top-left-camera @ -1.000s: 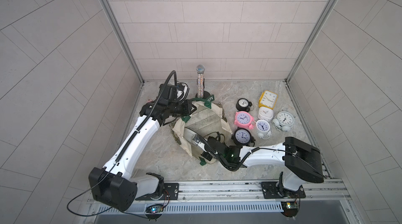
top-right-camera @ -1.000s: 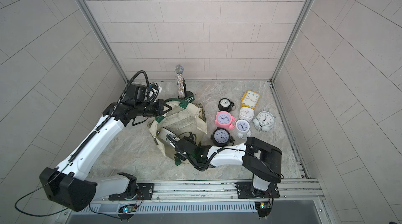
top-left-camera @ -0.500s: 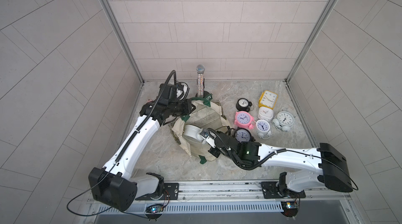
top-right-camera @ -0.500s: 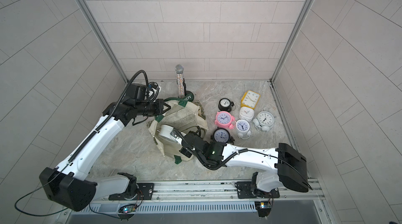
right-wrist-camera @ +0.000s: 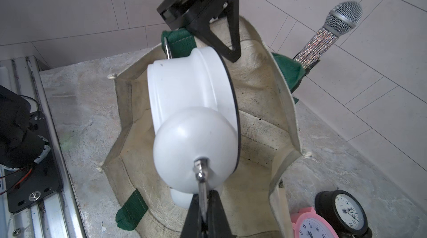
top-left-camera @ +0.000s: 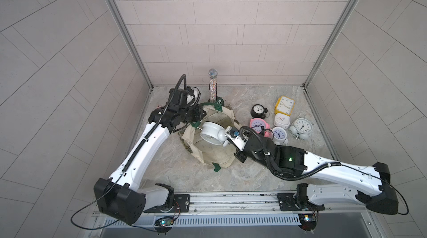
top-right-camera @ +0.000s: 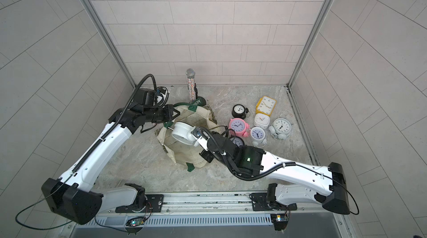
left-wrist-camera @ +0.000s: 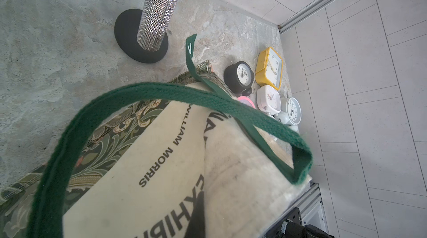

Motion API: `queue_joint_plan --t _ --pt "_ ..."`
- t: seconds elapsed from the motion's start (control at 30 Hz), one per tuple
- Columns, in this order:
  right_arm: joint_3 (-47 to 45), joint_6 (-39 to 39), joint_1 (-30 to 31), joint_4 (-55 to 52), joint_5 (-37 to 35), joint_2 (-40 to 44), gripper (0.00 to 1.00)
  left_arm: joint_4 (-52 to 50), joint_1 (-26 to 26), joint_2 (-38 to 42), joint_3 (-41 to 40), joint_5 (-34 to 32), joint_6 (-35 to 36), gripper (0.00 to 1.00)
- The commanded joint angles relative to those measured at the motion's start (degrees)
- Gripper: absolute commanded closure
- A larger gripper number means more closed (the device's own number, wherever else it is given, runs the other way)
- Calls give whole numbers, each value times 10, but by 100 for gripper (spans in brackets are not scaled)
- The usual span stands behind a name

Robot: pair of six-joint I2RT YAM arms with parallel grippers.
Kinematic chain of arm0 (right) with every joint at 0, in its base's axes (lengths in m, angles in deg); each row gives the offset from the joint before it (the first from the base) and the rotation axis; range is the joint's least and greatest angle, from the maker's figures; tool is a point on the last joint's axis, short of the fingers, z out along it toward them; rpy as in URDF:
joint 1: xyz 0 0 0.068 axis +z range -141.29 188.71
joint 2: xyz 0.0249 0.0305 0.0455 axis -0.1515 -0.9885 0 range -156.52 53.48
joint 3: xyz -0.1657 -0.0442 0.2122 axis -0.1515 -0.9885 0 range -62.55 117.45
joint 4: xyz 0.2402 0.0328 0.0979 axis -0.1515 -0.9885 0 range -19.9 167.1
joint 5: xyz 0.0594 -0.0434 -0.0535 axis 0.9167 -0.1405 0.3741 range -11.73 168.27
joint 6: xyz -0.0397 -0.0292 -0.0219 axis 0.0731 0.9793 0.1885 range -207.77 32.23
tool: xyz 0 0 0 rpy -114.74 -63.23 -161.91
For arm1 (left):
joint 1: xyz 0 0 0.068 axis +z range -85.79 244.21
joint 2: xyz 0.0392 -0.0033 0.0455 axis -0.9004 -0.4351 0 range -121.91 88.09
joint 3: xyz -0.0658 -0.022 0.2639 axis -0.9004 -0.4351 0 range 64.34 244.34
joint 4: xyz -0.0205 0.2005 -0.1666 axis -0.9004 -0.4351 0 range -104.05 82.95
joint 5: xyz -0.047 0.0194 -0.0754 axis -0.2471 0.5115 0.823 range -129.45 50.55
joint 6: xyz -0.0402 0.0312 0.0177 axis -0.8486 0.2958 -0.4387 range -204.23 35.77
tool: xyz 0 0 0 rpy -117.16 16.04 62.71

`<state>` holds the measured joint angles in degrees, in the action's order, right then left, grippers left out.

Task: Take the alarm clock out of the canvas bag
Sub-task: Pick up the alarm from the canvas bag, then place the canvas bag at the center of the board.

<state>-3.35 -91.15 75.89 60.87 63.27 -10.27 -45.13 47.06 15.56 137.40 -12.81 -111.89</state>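
Observation:
The cream canvas bag (top-left-camera: 215,155) (top-right-camera: 184,157) with dark green handles lies on the stone floor, its mouth held open. My left gripper (top-left-camera: 198,114) (top-right-camera: 172,115) is shut on the bag's far rim. In the left wrist view only one dark finger (left-wrist-camera: 199,213) shows against the cloth (left-wrist-camera: 161,167). A white twin-bell alarm clock (top-left-camera: 210,132) (top-right-camera: 182,132) (right-wrist-camera: 189,95) hangs over the bag's open mouth (right-wrist-camera: 261,91). My right gripper (top-left-camera: 227,134) (top-right-camera: 196,134) (right-wrist-camera: 203,194) is shut on the clock's thin metal handle.
A glitter microphone (top-left-camera: 213,86) stands on a black base behind the bag. Several clocks sit to the right: pink (top-left-camera: 257,124), black (top-left-camera: 258,109), yellow (top-left-camera: 284,105) and white ones (top-left-camera: 300,127). Tiled walls close in three sides; a metal rail (top-left-camera: 231,199) runs along the front.
My right arm has drawn back and raised the white clock from deep inside the bag to above its mouth. The left gripper kept its hold on the rim.

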Motion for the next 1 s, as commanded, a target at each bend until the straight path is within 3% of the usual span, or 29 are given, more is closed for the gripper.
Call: queue_joint_plan --t 0.0,0.37,0.6,0.83,0.97 --pt "38 -22 -12 1 13 46 100 -3 3 21 23 -9 -6 100" --pt "72 -105 -156 -72 172 139 100 -32 11 30 35 -31 7 100" --pt "86 -135 -237 -115 210 180 100 -53 18 36 41 -25 25 100" --pt "76 -132 -266 -146 197 224 100 -64 29 44 54 143 106 100" --pt "63 -118 -270 -163 149 254 100 -88 31 54 71 184 155 100"
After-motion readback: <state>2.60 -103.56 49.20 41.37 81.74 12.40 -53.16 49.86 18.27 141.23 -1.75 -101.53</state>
